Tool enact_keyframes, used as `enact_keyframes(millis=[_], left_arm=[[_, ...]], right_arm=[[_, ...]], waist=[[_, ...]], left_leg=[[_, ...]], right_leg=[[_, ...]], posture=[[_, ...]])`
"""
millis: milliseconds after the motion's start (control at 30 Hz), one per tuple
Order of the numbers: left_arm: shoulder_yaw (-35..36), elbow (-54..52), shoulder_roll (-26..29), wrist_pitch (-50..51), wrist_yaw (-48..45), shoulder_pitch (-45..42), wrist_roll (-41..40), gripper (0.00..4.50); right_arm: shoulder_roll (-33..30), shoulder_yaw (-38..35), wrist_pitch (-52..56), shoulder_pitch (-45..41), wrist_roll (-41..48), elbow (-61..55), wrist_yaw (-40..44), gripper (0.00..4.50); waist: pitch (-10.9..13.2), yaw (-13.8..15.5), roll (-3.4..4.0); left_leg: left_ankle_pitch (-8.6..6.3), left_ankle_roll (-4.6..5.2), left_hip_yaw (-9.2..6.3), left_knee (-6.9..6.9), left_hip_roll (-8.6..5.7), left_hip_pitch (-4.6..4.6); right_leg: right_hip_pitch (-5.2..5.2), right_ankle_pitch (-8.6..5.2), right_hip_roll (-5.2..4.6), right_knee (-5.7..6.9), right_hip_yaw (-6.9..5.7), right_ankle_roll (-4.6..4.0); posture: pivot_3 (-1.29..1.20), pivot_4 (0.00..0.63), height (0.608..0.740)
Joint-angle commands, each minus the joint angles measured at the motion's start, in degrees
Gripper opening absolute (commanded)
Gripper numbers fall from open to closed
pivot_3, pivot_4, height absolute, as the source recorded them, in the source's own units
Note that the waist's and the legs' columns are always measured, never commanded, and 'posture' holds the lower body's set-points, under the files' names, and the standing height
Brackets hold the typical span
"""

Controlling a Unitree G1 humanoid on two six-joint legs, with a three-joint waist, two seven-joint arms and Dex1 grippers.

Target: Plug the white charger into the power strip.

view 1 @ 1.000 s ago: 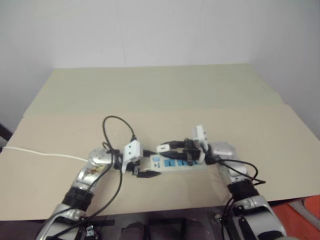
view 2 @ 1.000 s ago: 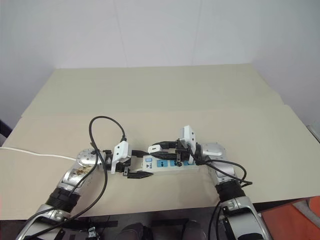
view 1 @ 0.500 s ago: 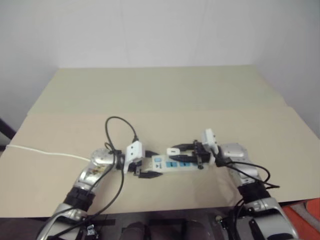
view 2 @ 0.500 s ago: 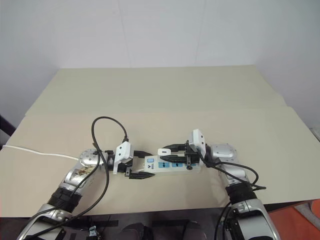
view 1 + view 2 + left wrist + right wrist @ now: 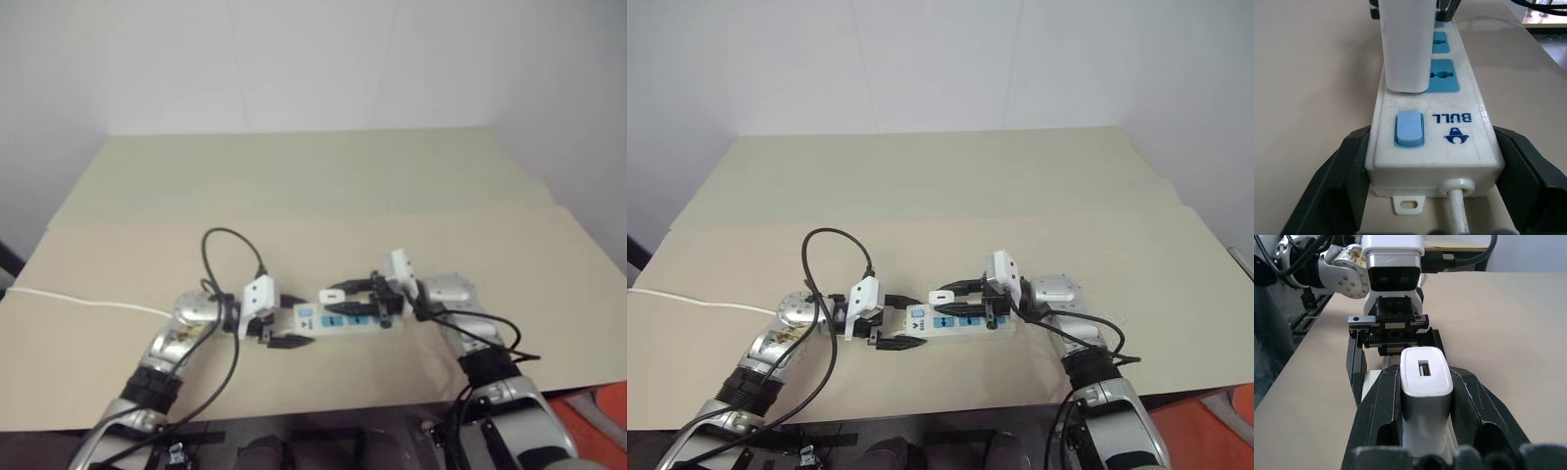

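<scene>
My right gripper [image 5: 1426, 396] is clamped on the white charger [image 5: 1425, 382], holding it over the sockets near the switch end. My left gripper [image 5: 1432, 166] grips that end of the power strip [image 5: 1459, 122], steadying it on the table [image 5: 294, 186] so pushing won't slide it.

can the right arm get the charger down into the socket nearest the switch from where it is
Probably yes. The right gripper is shut on the white charger, which stands right over that end socket of the power strip. The left gripper clamps the strip's switch end; nothing lies between.
</scene>
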Motion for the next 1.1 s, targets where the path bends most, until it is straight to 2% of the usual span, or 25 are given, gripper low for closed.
enact_keyframes(millis=[33,467,1100], left_arm=[[-0.76,0.21,0.27,0.38,-0.38,0.64,0.65,3.26],[-0.71,0.21,0.31,0.30,-0.57,0.76,0.60,3.26],[-0.78,0.94,-0.12,-0.20,-0.56,0.39,0.78,3.26]], right_arm=[[1.41,2.39,0.75,-0.31,-2.63,-0.02,-0.94,1.15],[-6.97,-0.45,-4.86,3.89,-5.05,10.04,1.26,1.15],[-1.63,1.42,2.26,0.22,-2.16,3.29,0.73,1.15]], waist=[[0.00,-0.07,0.00],[-0.13,0.53,-0.14],[-0.14,0.47,-0.15]], left_leg=[[0.00,-0.01,0.00,0.00,0.01,0.01],[-0.01,-0.03,0.01,-0.18,0.01,0.18],[-0.02,-0.03,0.01,-0.27,-0.01,0.19]], right_leg=[[0.00,-0.01,0.00,0.00,0.00,-0.01],[0.10,-0.03,-0.06,-0.04,0.00,-0.04],[0.04,-0.04,-0.16,-0.06,0.01,-0.06]], posture=[[0.00,0.150,0.740],[0.00,0.150,0.740],[0.00,0.150,0.740]])
